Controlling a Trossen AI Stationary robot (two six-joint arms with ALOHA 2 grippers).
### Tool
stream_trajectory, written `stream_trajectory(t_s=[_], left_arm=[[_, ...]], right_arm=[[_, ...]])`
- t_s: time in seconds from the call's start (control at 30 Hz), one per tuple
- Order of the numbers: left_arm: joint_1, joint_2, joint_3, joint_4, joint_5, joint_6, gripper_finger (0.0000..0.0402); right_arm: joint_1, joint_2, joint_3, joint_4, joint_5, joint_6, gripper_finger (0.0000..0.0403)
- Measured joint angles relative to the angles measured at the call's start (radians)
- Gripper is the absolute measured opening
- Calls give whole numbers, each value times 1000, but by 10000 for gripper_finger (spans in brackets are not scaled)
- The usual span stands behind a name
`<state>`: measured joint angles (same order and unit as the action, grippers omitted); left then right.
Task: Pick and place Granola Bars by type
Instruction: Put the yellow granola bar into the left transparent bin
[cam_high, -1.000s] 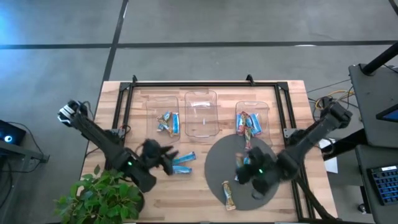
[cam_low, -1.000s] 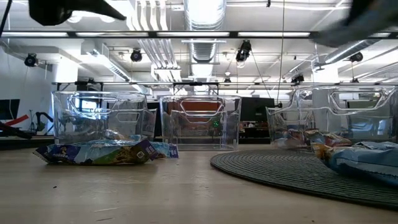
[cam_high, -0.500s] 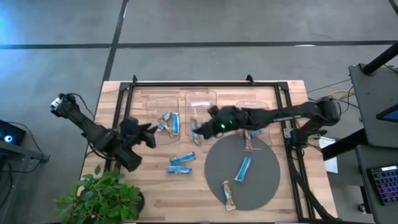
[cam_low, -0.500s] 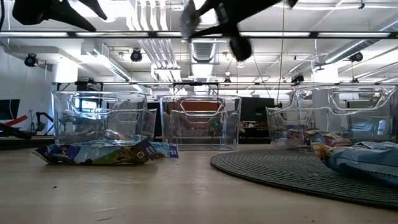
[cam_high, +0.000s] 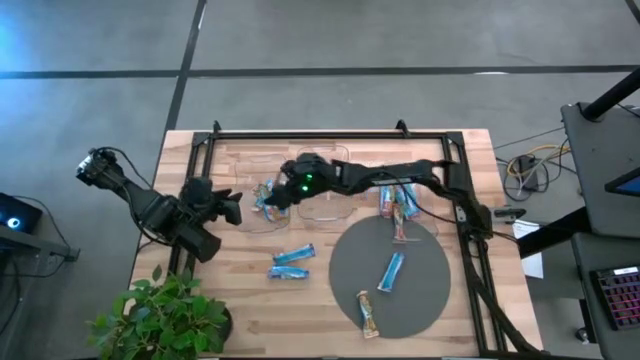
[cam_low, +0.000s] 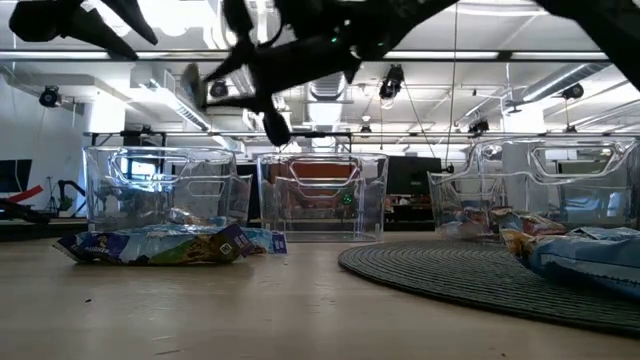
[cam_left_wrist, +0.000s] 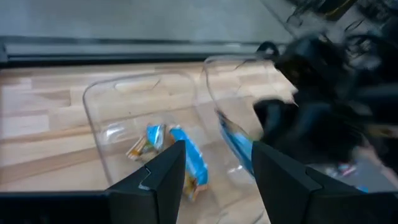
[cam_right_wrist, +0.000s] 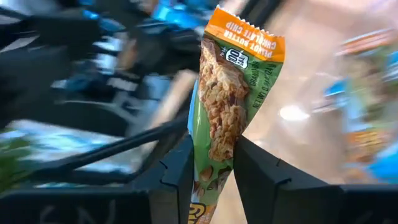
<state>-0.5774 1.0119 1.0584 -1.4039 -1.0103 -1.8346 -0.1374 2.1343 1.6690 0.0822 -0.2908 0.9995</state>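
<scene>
Here the right gripper is closed on a granola bar, pinched near its lower end between the two dark fingers; its wrapper is green with an orange top and printed oat clusters. In the high view that gripper is stretched across the table and hangs over the left tray, at the edge nearest the middle tray. In the low view it is seen as a dark shape above the left tray and well clear of it.

Inside the left tray a few blue-wrapped bars are seen lying flat. The middle tray is just beside the left tray; nothing can be made out inside it. The right tray is farther from the left tray, beyond the middle one, and several tan and blue bars are held in it.

In front of the left tray, two blue bars lie on the bare wooden table. A round grey mat is placed in front of the right tray, well apart from the left tray; a blue bar and a tan bar rest on it, and another tan bar lies at its far rim.

The left gripper is held open and empty just outside the left tray, by the frame rail. A potted plant stands at the table's front corner, well away from the left tray.
</scene>
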Motion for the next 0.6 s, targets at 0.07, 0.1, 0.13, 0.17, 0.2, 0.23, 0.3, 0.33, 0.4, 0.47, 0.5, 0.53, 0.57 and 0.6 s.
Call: stream_trajectory(t_s=[0.07,0.1,0.13,0.17,0.2,0.23,0.3,0.33,0.4,0.47,0.5,0.53,0.57,0.6], left_arm=[[0,0,0,-20,36,-1,168],[0,0,0,-37,53,-2,168],[0,0,0,-59,64,-7,168],[0,-2,0,-81,68,-12,168],[0,-3,0,-104,69,-15,168],[0,-6,0,-134,68,-17,168],[0,-20,-3,-171,69,-12,168],[1,-34,-9,-166,68,16,168],[2,-67,-23,-159,82,70,168],[2,-96,-42,-160,113,113,168],[2,-110,-56,-158,123,132,168],[1,-122,-71,-153,132,154,168],[0,-133,-87,-134,141,186,168],[0,-146,-106,-108,151,233,168]], right_arm=[[-4,41,82,-118,32,-62,99],[-4,55,121,-199,63,-111,105],[-3,67,161,-270,103,-169,112],[-1,79,203,-325,142,-226,119],[1,90,243,-379,171,-282,128],[3,103,282,-415,187,-333,137],[3,130,357,-453,203,-404,156],[4,141,389,-479,212,-417,166],[3,163,459,-565,231,-419,186],[3,168,510,-664,290,-449,204],[7,167,528,-704,326,-488,211],[13,160,539,-734,366,-532,218],[23,148,542,-772,409,-574,224],[34,135,545,-815,447,-614,229]])
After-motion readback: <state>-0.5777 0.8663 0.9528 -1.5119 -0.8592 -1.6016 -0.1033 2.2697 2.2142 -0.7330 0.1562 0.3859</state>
